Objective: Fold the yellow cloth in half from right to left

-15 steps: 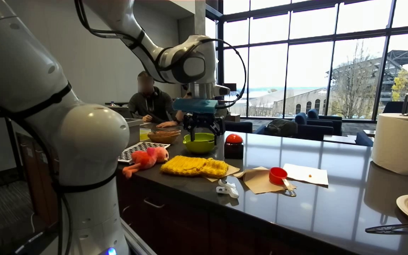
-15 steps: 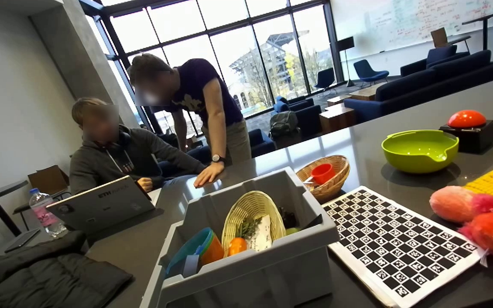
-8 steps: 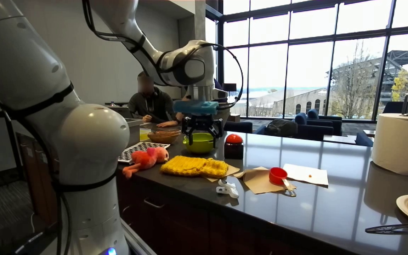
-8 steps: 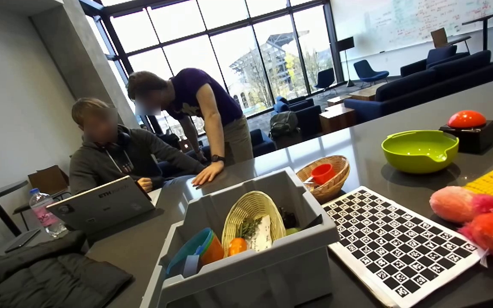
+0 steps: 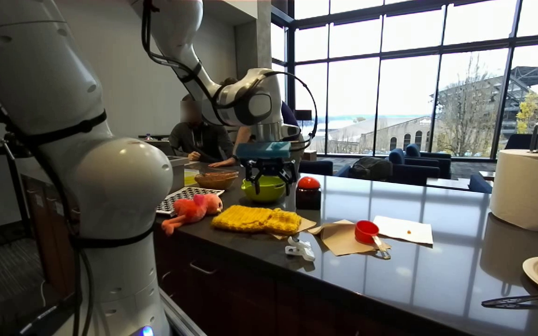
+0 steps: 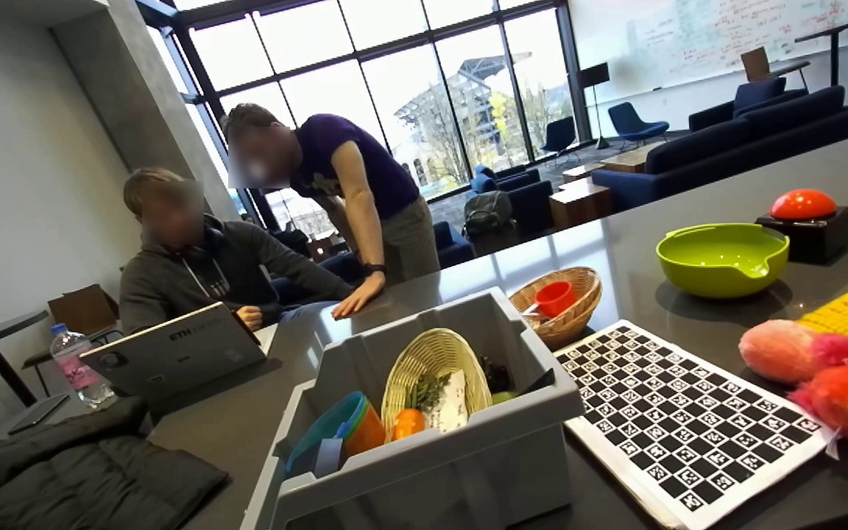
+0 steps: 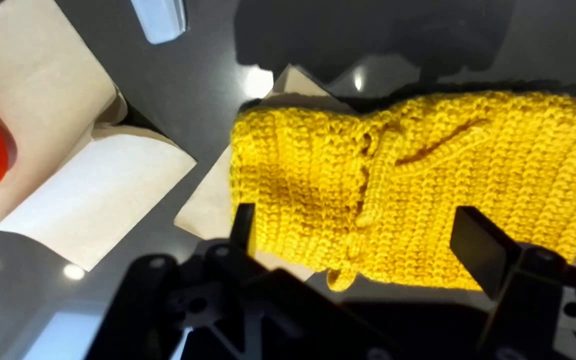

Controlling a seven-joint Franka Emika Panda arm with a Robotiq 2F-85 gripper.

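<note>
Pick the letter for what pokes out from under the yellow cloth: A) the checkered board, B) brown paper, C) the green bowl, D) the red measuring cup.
B: in the wrist view, corners of brown paper show past the edges of the yellow cloth, which lies over it.
</note>
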